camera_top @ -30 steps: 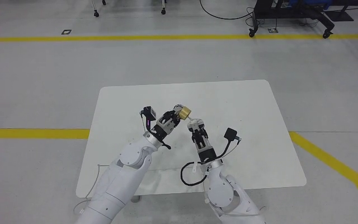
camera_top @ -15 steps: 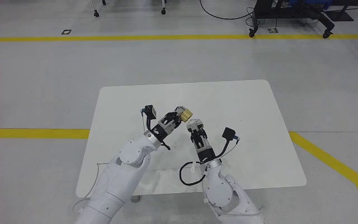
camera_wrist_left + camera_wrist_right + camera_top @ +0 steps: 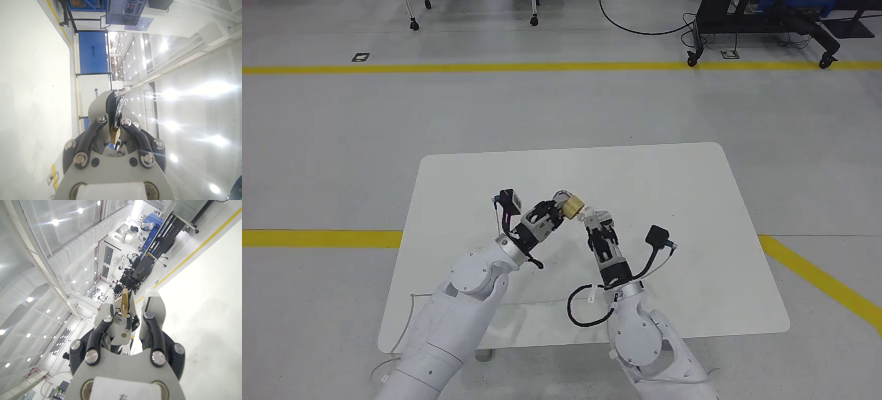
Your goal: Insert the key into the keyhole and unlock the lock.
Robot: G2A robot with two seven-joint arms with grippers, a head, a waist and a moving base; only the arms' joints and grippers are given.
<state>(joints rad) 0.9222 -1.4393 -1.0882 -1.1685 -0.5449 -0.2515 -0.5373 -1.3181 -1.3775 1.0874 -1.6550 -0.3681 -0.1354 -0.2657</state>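
A brass padlock (image 3: 571,205) is held above the white table (image 3: 682,180) by my left gripper (image 3: 561,206), which is shut on it. In the left wrist view the silver shackle (image 3: 120,107) sits pinched at the fingertips and the brass body (image 3: 114,134) shows through the gap behind them. My right gripper (image 3: 593,217) hovers just beside the padlock, its fingers spread. In the right wrist view the padlock (image 3: 124,299) faces end-on between the open fingers (image 3: 152,303), and a small silver key (image 3: 123,308) sticks out of its end face, untouched by either finger.
Both grippers meet over the table's middle. Yellow floor lines (image 3: 322,238) run past the table, and a wheeled rack (image 3: 762,30) stands far behind it.
My right gripper has shifted slightly away from me and to the right, staying close to the padlock. The left gripper keeps its hold with only a small wobble.
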